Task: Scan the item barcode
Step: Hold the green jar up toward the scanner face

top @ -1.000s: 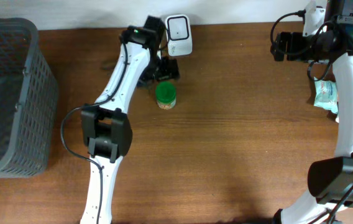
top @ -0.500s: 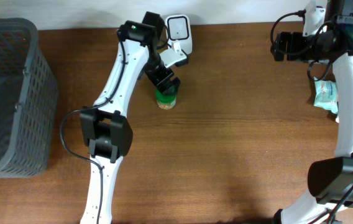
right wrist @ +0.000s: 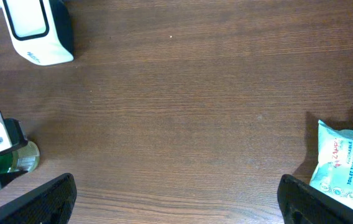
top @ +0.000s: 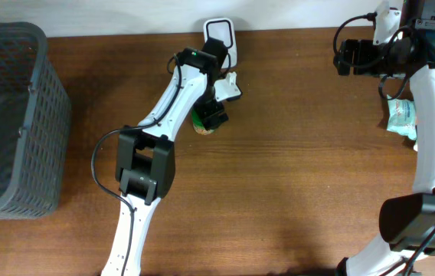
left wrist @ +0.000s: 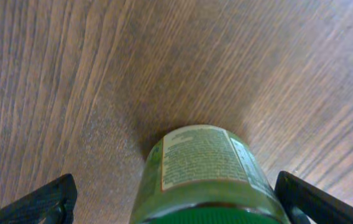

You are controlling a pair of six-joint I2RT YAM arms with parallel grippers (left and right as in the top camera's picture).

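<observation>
Green bottle (top: 200, 123) with a white printed label sits on the wooden desk (top: 294, 176) just in front of the white barcode scanner (top: 220, 34), on the side nearer the robot. The left end effector (left wrist: 175, 200) hangs over it with its jaws spread wide; in the left wrist view a dark fingertip (left wrist: 46, 202) shows on each side of the bottle, with a clear gap to the bottle on the left side only, the right fingertip being right at its edge, but the jaws are wide open and nothing is gripped. The right end effector (right wrist: 173, 200) is well to the right of the scanner, above bare desk, its jaws also wide apart and empty. A pack of toilet tissue wipes (top: 401, 115) lies far to the scanner's right, and a grey mesh basket (top: 18, 69) stands far to its left.
</observation>
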